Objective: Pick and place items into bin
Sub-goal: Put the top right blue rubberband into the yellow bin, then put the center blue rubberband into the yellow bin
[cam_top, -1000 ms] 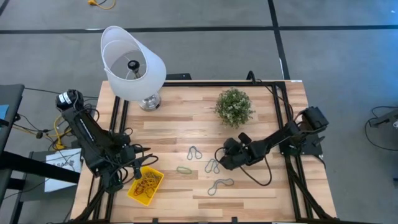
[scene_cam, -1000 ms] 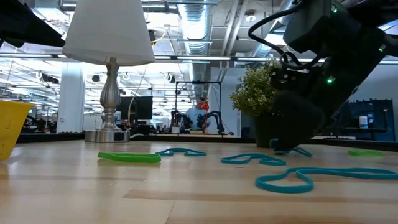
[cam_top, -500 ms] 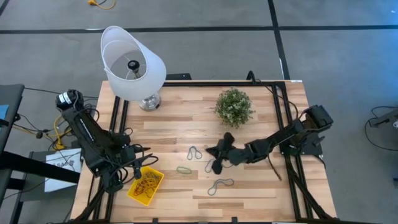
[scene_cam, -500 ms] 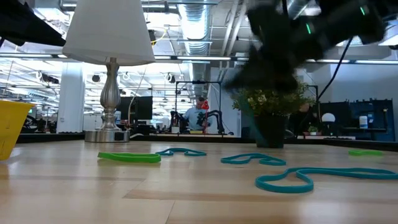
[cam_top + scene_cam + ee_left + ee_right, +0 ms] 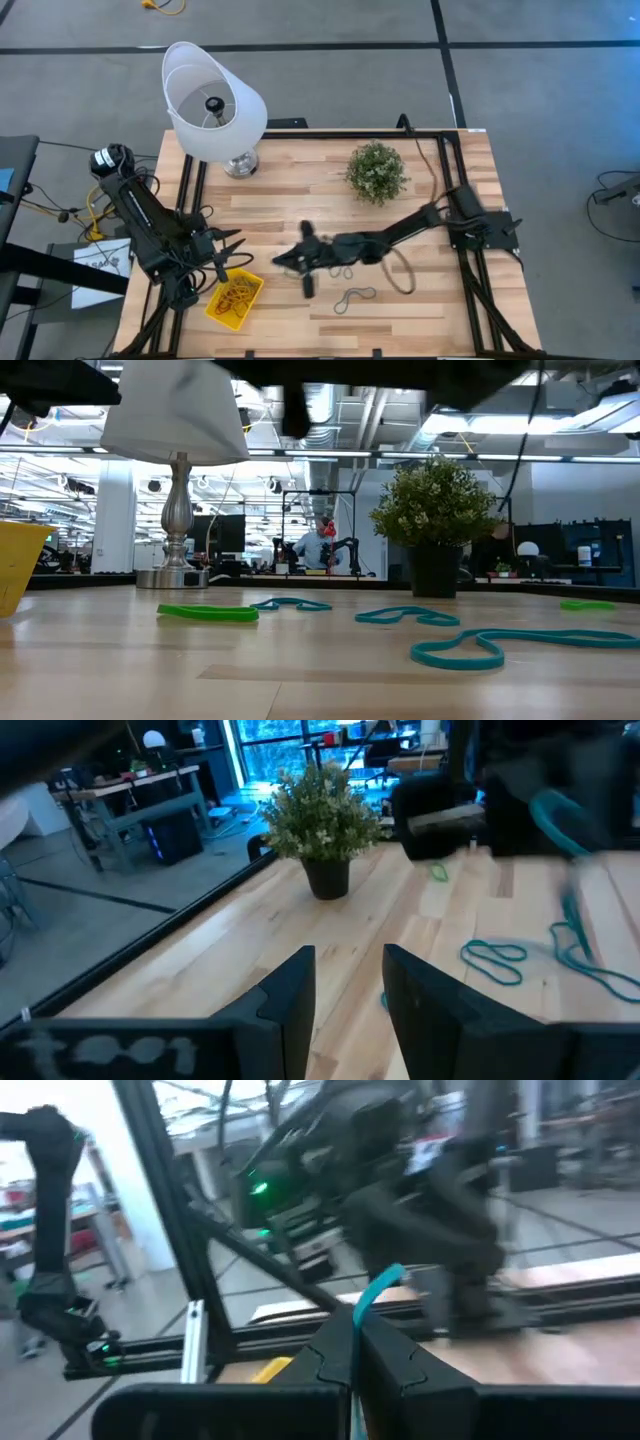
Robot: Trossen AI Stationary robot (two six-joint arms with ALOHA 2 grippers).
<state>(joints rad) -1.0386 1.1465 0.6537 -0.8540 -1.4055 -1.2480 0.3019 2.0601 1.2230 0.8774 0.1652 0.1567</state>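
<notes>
Your right end effector (image 5: 303, 262) blurs mid-bench in the high view; its teal loop (image 5: 378, 1292) runs half hidden between the fingers.

A robotics lab in a large open-plan hall. A pale wooden butcher-block table (image 5: 300, 205) sits in a black metal frame (image 5: 455, 180) on grey concrete floor. Beyond it: exposed ceiling ducts (image 5: 330, 405), desks with monitors, and another dark robot arm rig (image 5: 300, 550).

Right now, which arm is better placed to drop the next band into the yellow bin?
Right. The right gripper is shut on a blue band and reaches toward the yellow bin; the left gripper waits open beside it.
</notes>
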